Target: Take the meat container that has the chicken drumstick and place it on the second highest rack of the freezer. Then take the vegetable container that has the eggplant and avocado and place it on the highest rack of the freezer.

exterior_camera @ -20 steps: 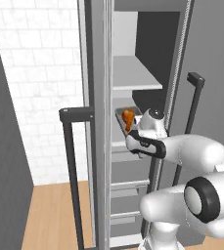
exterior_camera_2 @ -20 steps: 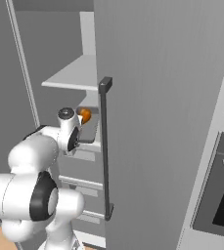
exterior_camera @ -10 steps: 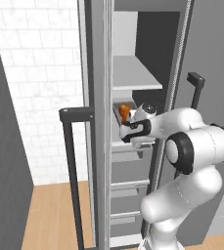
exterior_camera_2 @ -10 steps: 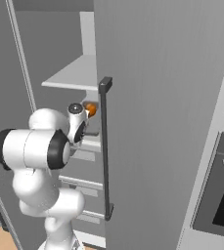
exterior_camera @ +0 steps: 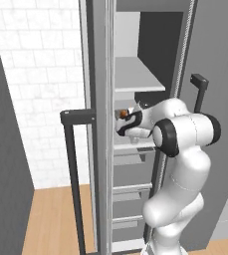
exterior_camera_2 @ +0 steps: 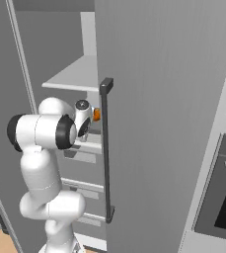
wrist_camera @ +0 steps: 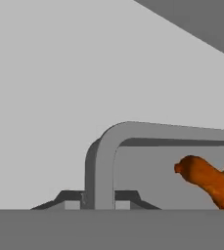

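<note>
We see the grey meat container with rounded rim held by the gripper above the freezer's second highest rack, the glossy orange-brown chicken drumstick inside it, beneath the highest rack

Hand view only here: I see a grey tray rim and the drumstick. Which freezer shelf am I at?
Observer: The left base view puts the gripper and chicken drumstick at the second highest rack, just below the highest rack.
Operator: What sits under that shelf?
Observer: Grey drawers, stacked down toward the floor.
Operator: Where is the door?
Observer: The right base view shows the freezer door swung open on the arm's left.
</note>
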You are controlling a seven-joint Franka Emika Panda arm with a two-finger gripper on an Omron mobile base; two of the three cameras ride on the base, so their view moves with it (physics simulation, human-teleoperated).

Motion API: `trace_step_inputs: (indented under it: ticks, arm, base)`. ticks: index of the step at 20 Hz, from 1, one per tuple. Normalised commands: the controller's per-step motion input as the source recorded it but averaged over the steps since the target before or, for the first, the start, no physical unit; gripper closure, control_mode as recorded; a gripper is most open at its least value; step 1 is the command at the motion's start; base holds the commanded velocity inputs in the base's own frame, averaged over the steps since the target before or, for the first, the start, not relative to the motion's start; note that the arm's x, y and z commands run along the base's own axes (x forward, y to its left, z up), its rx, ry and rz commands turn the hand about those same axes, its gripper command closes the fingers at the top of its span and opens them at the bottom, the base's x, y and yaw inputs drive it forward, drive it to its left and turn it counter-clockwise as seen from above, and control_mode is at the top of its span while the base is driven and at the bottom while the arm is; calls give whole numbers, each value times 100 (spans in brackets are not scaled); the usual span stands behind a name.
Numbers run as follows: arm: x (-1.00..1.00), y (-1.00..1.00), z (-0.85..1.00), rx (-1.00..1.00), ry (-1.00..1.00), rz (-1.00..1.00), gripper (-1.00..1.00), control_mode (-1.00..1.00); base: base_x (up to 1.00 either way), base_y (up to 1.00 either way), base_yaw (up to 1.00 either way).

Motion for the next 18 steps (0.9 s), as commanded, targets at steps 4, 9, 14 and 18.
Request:
trace_step_inputs:
  ticks: [4, 9, 14, 18]
  arm:
    - [57, 0, -8, 0, 0, 0, 100, -100]
    - [46, 0, -22, 0, 0, 0, 100, -100]
    - [0, 0, -2, 0, -3, 0, 100, -100]
    - [0, 0, 0, 0, 0, 0, 100, -100]
  base:
    - [0, 0, 0]
    - [0, 0, 0]
    - [0, 0, 0]
    - [0, 0, 0]
